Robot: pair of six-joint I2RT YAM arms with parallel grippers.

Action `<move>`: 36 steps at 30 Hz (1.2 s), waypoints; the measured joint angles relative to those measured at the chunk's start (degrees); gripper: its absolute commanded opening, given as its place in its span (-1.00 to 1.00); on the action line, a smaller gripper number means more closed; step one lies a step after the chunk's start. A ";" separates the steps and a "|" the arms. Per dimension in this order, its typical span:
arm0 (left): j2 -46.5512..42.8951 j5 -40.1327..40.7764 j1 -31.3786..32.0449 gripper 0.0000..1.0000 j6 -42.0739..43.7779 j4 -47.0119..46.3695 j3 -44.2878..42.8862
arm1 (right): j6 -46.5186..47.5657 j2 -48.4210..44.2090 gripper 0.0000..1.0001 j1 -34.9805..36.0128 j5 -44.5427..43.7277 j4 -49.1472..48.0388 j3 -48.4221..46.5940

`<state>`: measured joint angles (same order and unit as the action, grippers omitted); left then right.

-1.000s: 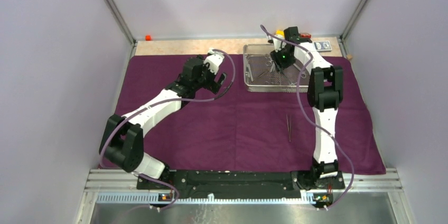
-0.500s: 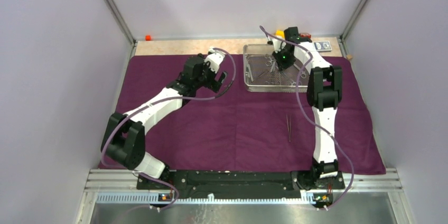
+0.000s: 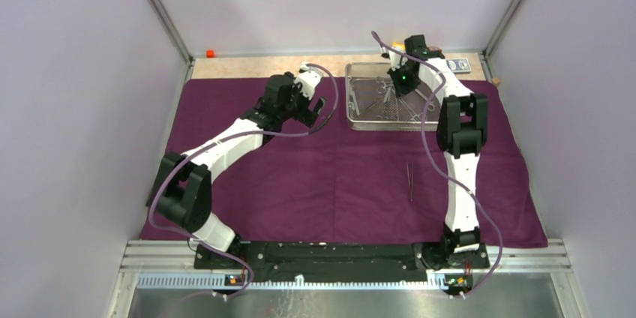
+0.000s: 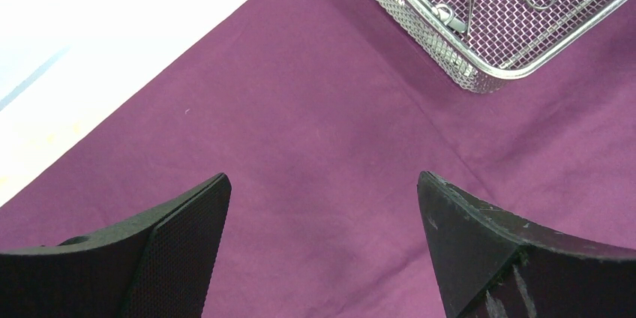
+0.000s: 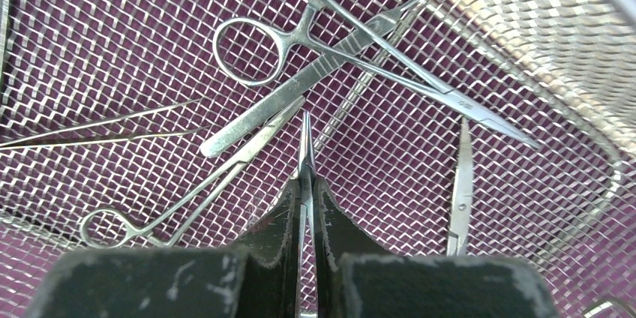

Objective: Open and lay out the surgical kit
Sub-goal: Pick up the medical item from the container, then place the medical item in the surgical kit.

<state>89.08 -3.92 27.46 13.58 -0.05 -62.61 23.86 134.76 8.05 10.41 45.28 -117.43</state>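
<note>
Right wrist view shows the right gripper (image 5: pixel 305 187) pinching a thin steel tool (image 5: pixel 304 138) over the tray (image 5: pixel 90 18), and left wrist view shows the left gripper (image 4: pixel 322 177) spread wide over purple cloth (image 4: pixel 300 93).

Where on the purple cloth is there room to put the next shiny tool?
The widest bare patch of purple cloth lies in the middle, between the left arm and the tweezers. Another lies right of the right arm. The mesh tray is crowded; the right gripper pinches a slim tool there.
</note>
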 measured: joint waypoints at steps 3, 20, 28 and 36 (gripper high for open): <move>1.16 -0.44 0.00 0.98 -0.07 0.26 -1.31 | -1.11 -1.70 -1.00 0.00 0.00 -0.57 0.00; 11.93 -11.93 0.00 0.98 -5.44 2.49 -14.75 | -8.04 -13.64 -1.00 0.00 3.04 -10.62 7.56; 21.27 -23.30 0.02 0.93 -14.34 1.57 -25.09 | -14.21 -16.57 -1.00 0.00 6.23 -14.56 12.00; 31.52 -29.66 0.79 0.81 -22.75 1.53 -38.03 | -20.68 -23.41 -1.00 0.00 8.94 -19.65 16.24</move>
<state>120.60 -33.58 28.25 -9.17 1.48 -100.64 3.18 111.35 8.05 19.35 25.63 -101.19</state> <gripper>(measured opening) 0.923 0.020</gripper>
